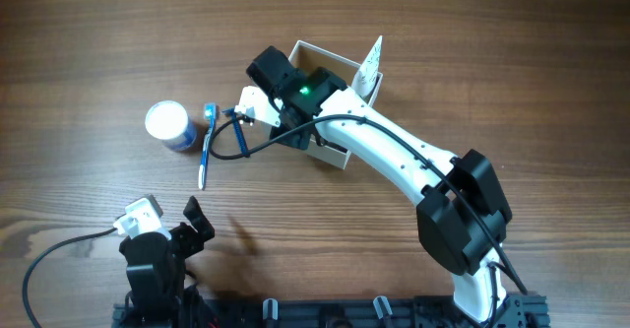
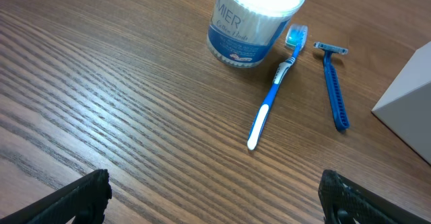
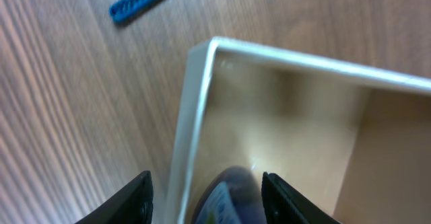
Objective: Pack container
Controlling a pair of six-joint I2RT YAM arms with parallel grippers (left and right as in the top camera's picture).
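Container [image 1: 330,55] at the far centre of the table [image 1: 89,32], just right of a blue razor [image 1: 239,136], toothbrush [image 1: 206,153] and white-lidded jar [image 1: 168,123]. Right gripper [image 3: 209,197] straddles its left wall, jaws apart around a dark item [image 3: 229,194] inside. Left gripper [image 2: 215,194] sits near left, spread wide and holding nothing.

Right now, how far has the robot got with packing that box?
Partly done. One dark, blue-labelled item sits between the right arm's fingers, just inside the container; whether it is gripped or released I cannot tell. A white tube also shows inside, though the view is partial. Still out on the table: the jar, toothbrush and razor. The left arm's fingers are open, holding nothing.
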